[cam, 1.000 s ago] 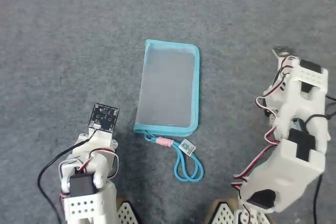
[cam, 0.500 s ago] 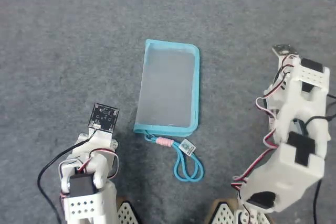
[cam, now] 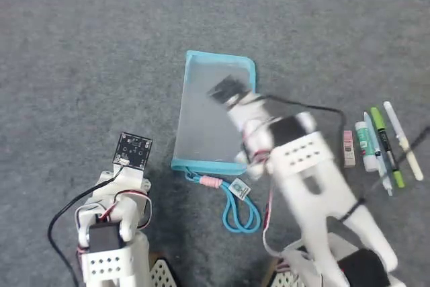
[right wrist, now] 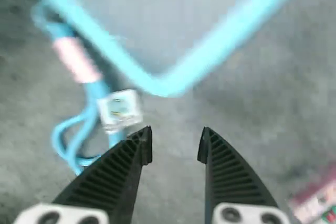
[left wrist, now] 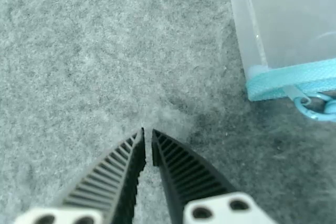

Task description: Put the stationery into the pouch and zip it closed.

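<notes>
Since a second ago our right arm has swung in from the table's right side to over the pouch [cam: 201,112], uncovering the stationery [cam: 379,146]. Our left pincer [left wrist: 147,132] sits closed and empty, the pouch's corner just ahead to its right. The right pincer [right wrist: 173,132] hangs open above the pouch's near corner and strap tag [right wrist: 121,109] (nothing held). The stationery lies well off to its right. We judge nothing packed yet, and the zipping remains.

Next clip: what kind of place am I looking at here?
Probably a tabletop rig for robot recordings: a grey felt-like mat covers the surface, the left arm and right arm stand at its near edge, and a clear blue-trimmed pouch and pens are laid out.
</notes>
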